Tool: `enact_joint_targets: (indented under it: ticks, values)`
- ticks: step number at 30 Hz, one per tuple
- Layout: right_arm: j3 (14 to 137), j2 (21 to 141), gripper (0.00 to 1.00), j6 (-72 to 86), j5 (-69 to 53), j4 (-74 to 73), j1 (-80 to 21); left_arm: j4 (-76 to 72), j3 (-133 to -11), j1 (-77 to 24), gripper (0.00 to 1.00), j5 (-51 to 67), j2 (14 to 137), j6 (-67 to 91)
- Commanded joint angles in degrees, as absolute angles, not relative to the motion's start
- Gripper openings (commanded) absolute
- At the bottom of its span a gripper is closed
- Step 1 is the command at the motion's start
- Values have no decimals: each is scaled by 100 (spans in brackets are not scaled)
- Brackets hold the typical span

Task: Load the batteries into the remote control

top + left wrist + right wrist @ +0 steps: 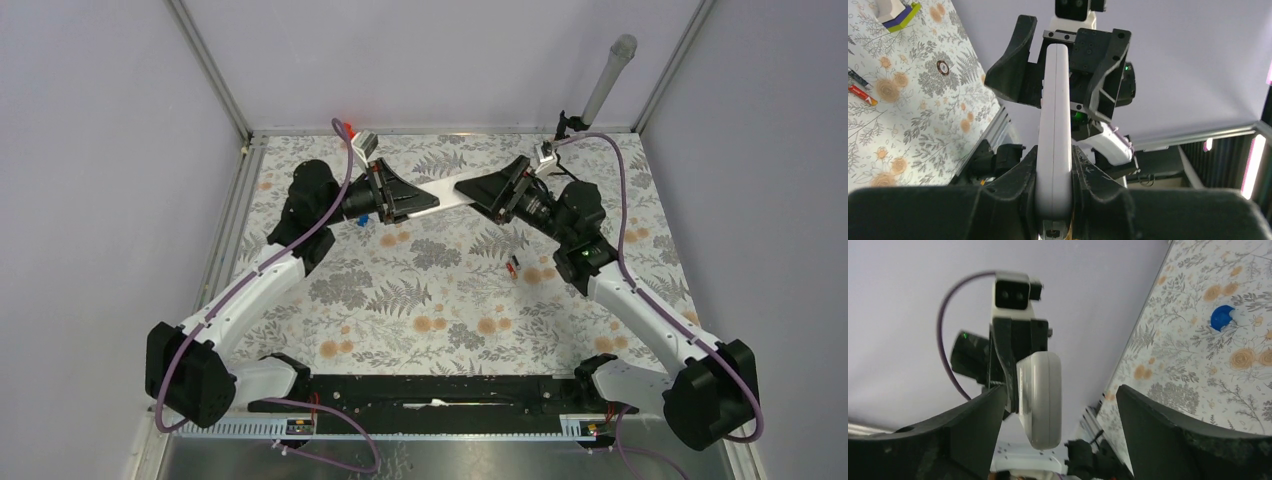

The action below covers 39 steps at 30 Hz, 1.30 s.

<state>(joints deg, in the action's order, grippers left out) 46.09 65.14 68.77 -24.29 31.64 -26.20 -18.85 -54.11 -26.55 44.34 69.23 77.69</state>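
Nearest the arm bases, the batteries [513, 267] lie on the floral table [400, 330], on the near side of the remote control [455, 192] and well apart from it, toward the right arm. Farther back, the remote control is held off the table: the left gripper [1054, 165] has its fingers [1015, 185] pinching one end edge-on, while at the other end the right gripper [1062, 390] has its fingers [1158, 430] spread wide on either side, not touching it. Beyond that end of the remote, a pale grey tube [608, 80] stands tilted at the table's far edge
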Motion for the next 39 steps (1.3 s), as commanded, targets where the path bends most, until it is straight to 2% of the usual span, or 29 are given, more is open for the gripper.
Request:
enact_joint_targets:
  ticks: [1,4,11,13,19,24,29,37,39]
  values:
    - [5337,6545,90,5365,-4266,2654,-2619,-677,-6309,-2656,0,5251,7040,6388]
    - [5639,6766,88,5133,-4966,2392,-2619,-667,-6393,-2634,0,5706,7087,6281]
    - [5698,6759,78,5087,-4939,2438,-2617,-947,-6470,-2452,0,6436,7064,6291]
    - [5701,6759,72,5107,-4968,2468,-2620,-899,-6477,-2381,0,6488,7027,6246]
    - [5516,6670,46,5546,-5004,2911,-2542,-841,-6413,-2116,0,6605,7001,6270]
    - [5312,6741,44,6127,-5129,3660,-2387,-860,-6415,-2075,0,6748,6961,6232]
    - [5435,6873,46,5975,-5154,3385,-2382,-889,-6451,-2068,0,6838,6952,6253]
    - [5529,7048,42,5671,-5530,3076,-2382,-1064,-6579,-2039,0,6760,7041,6486]
    - [5551,7056,37,5556,-5571,2970,-2382,-1172,-6585,-2026,0,6804,7067,6568]
